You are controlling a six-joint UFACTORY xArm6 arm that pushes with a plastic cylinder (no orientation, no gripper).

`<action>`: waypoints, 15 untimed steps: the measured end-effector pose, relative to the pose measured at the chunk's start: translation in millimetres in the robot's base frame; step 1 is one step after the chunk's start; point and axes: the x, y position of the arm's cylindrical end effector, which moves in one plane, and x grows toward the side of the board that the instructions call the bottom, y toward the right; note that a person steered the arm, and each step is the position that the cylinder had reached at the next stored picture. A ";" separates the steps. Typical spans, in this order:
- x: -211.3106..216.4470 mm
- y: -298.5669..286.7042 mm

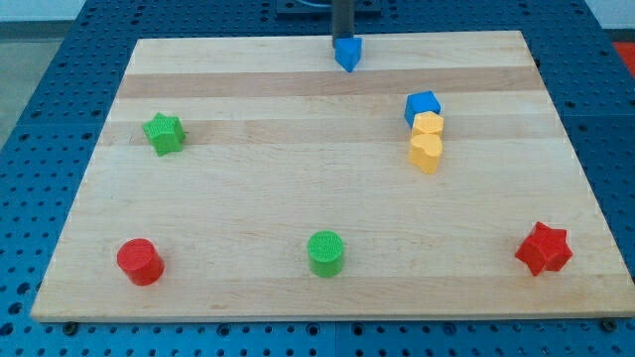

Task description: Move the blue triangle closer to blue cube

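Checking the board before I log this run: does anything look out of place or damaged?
Nothing looks damaged or spilled. The blue triangle block sits at the wooden board's top edge, directly below my tip, apart from the blue cube, which touches the stacked-looking yellow blocks.

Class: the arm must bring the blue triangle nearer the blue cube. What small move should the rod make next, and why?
Probably a short push toward the view's lower right. My tip sits just behind the blue triangle at the view's top edge, while the blue cube lies to the lower right, touching two yellow blocks.
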 end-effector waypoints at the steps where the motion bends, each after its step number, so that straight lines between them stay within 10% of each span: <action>1: 17.2 20.3; 9: 82.6 -53.3; 15: 83.6 50.5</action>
